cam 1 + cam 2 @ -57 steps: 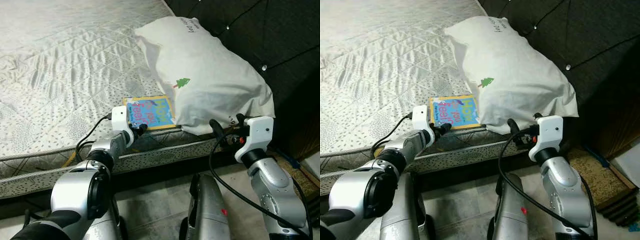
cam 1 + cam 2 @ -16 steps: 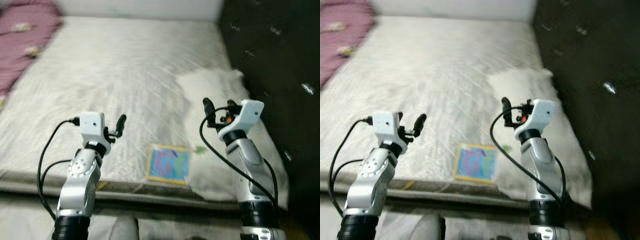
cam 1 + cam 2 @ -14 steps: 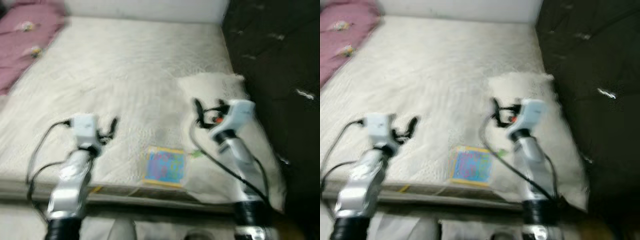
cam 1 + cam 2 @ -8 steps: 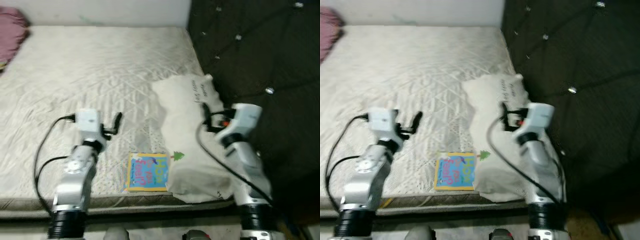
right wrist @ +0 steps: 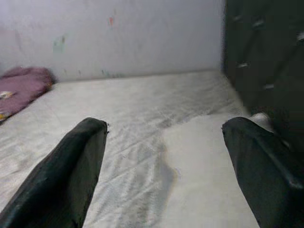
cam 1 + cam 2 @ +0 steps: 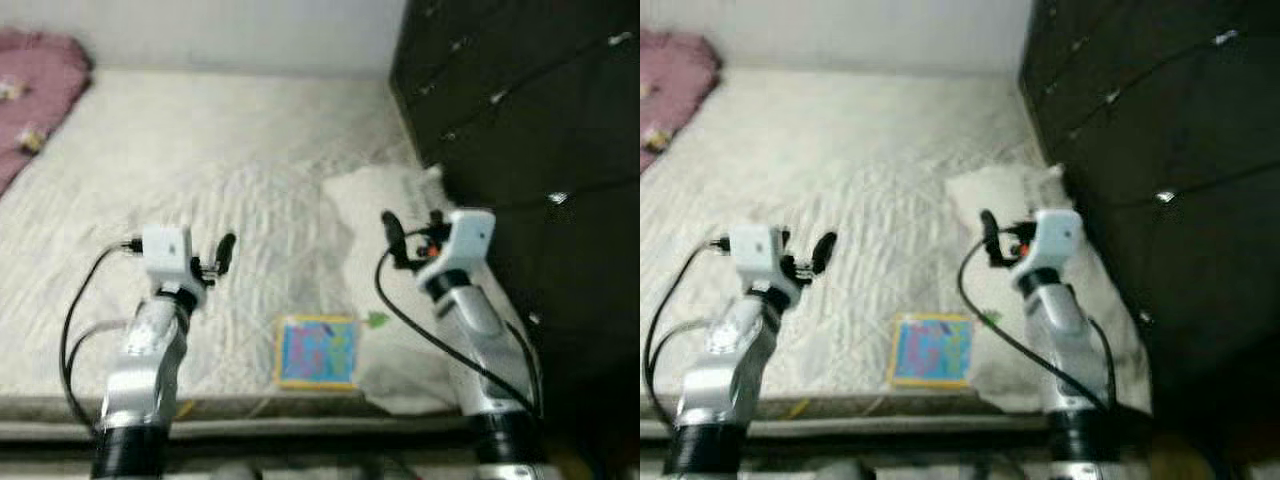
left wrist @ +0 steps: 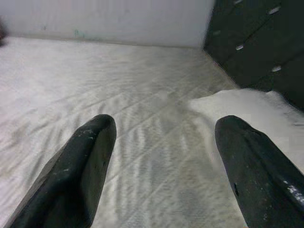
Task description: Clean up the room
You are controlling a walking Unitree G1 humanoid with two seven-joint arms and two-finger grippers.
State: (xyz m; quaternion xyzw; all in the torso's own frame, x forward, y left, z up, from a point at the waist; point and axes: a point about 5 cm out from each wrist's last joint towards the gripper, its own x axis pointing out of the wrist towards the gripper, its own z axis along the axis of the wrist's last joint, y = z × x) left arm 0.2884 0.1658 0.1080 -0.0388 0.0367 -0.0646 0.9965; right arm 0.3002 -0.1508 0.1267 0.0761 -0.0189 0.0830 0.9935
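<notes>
Lying flat near the front edge of the mattress (image 6: 200, 160), the book (image 6: 318, 351) has its long axis running from left to right, cover up, with a yellow border around a blue middle. Its print is too blurred to read. The book's right side sits just beside, perhaps touching, the white pillow (image 6: 390, 215), which lies lengthwise along the dark tufted headboard (image 6: 520, 130). A small green mark on the pillow sits close to the book's upper right corner.

The left gripper (image 7: 161, 161) hangs in the air over the mattress, left of the book and apart from it; the wrist view shows its two black fingers (image 7: 85, 166) spread wide with nothing between them. The right gripper (image 5: 166, 166) is raised over the pillow, its fingers (image 5: 71, 166) likewise spread wide and holding nothing. In the head views the left gripper (image 6: 222, 250) and right gripper (image 6: 393, 232) appear only as short dark tips ahead of their white wrist housings.

A pink blanket (image 6: 35, 90) is bunched at the far left corner, cut off by the frame. The head views are soft with motion blur, so the mattress stitching and the pillow's lower edge are hard to make out.
</notes>
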